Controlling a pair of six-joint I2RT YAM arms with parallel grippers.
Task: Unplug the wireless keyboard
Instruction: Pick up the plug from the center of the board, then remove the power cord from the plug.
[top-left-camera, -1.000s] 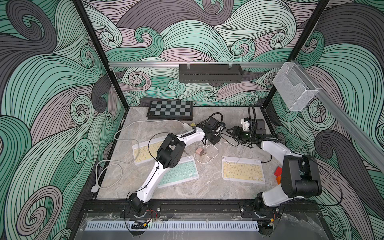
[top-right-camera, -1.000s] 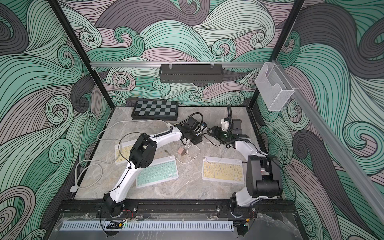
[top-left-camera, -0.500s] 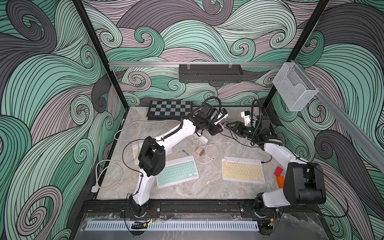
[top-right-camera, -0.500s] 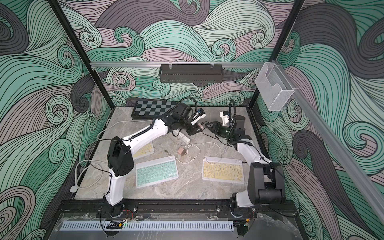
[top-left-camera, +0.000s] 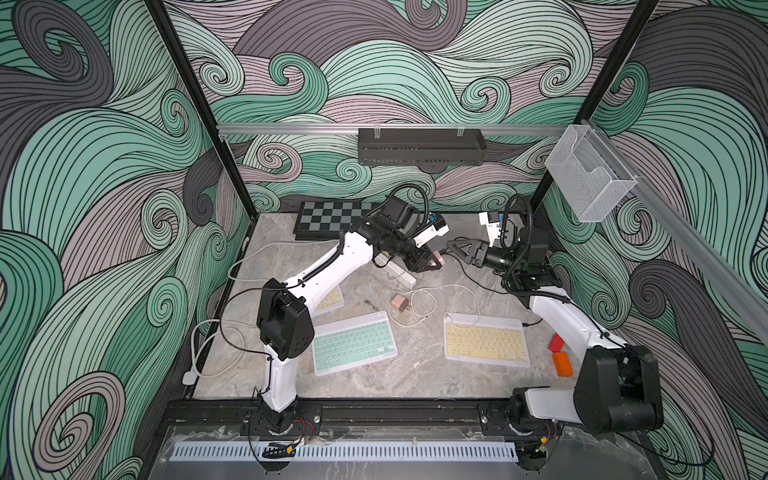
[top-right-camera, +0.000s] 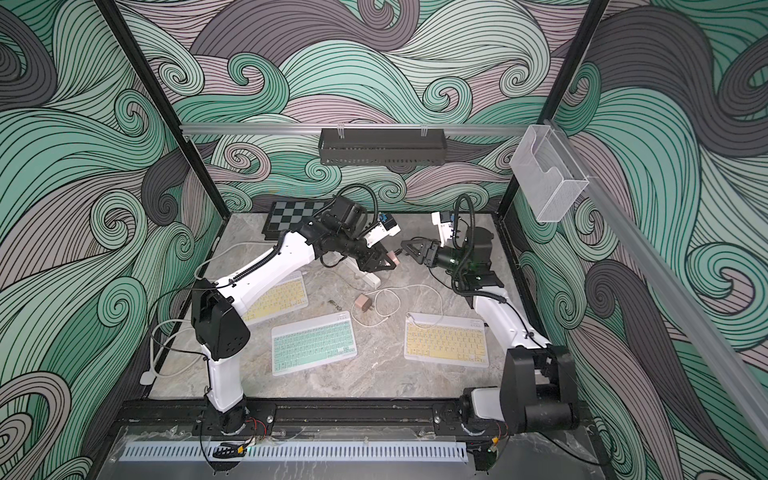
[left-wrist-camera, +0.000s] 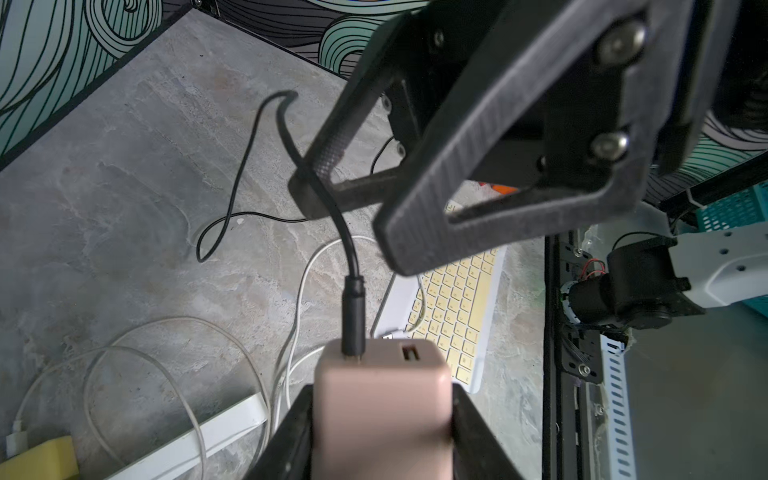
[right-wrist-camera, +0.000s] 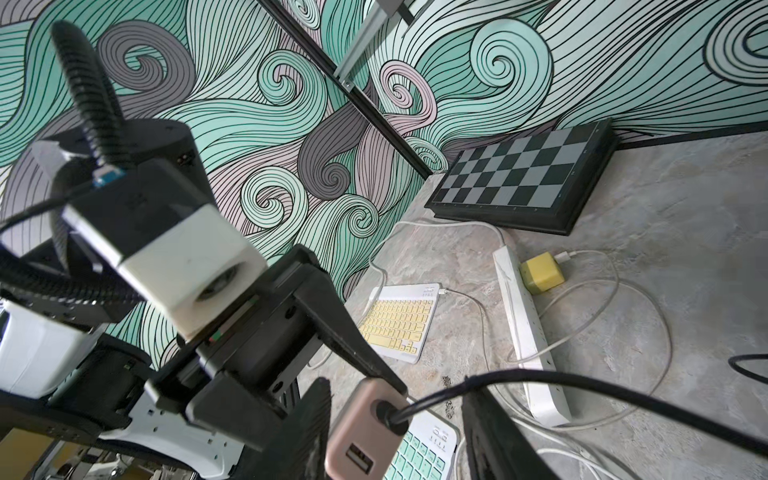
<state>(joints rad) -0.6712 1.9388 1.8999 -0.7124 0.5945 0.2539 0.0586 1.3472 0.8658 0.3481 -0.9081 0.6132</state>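
Note:
My left gripper (left-wrist-camera: 382, 419) is shut on a pink charger (left-wrist-camera: 382, 399), held above the back of the table in both top views (top-left-camera: 437, 259) (top-right-camera: 392, 258). A black cable (left-wrist-camera: 353, 307) is plugged into its face. My right gripper (right-wrist-camera: 399, 436) faces it, open, with one finger on each side of the black cable (right-wrist-camera: 540, 386) close to the pink charger (right-wrist-camera: 357, 428). The cable trails over the table toward the right yellow keyboard (top-left-camera: 484, 338); I cannot tell where it ends. A green keyboard (top-left-camera: 352, 343) and another yellow keyboard (top-right-camera: 274, 297) lie on the table.
A white power strip (right-wrist-camera: 528, 328) with a yellow charger (right-wrist-camera: 540, 274) lies under the grippers. Loose white cables and a second pink charger (top-left-camera: 400, 303) lie mid-table. A chessboard (top-left-camera: 332, 216) is at the back, and red (top-left-camera: 557, 343) and orange (top-left-camera: 563, 363) blocks are at the right edge.
The left arm's elbow has swung out to the left, and it has lifted the pink charger. The right gripper has come up to the cable, its jaws narrowing.

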